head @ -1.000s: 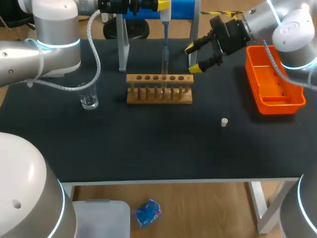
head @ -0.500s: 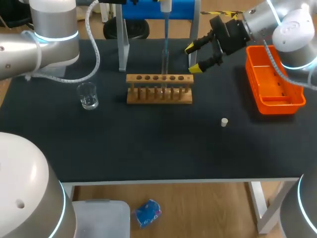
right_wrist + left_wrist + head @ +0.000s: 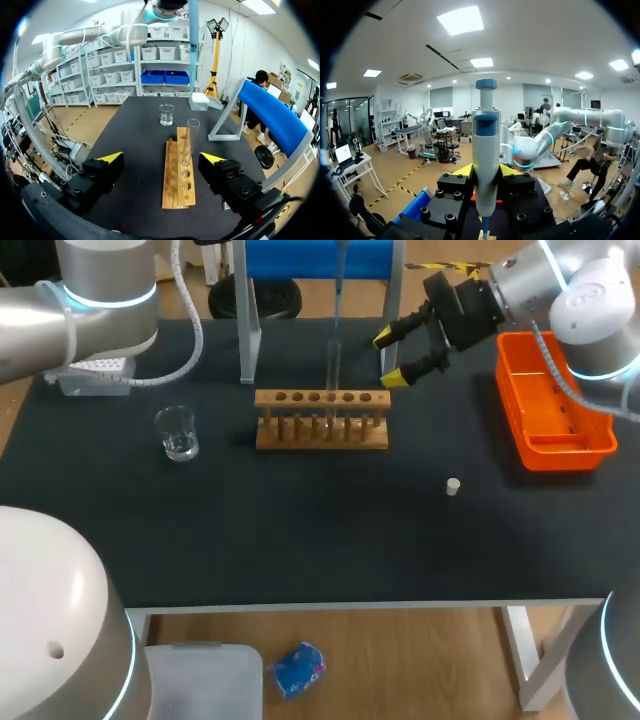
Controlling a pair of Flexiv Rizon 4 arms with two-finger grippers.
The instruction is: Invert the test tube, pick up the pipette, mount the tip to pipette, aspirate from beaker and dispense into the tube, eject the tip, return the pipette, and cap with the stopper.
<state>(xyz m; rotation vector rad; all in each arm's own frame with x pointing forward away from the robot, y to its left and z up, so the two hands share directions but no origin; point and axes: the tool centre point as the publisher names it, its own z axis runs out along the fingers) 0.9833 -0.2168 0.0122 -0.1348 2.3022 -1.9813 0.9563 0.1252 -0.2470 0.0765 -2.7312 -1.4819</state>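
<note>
My left gripper is shut on the pipette, which stands upright between its fingers. The pipette's blue tip hangs over the clear test tube, with its end a little above the tube's mouth. The test tube stands upright in the wooden rack. My right gripper is open and holds nothing, just right of the rack and level with the tube. The glass beaker stands left of the rack. The white stopper lies on the table, right of the middle.
An orange bin sits at the right edge. The blue pipette stand with grey legs rises behind the rack. A pale tip box rests at the far left, under my left arm.
My left arm has risen with the pipette, drawing the tip up out of the tube, and has uncovered the tip box. The right arm has kept still.
</note>
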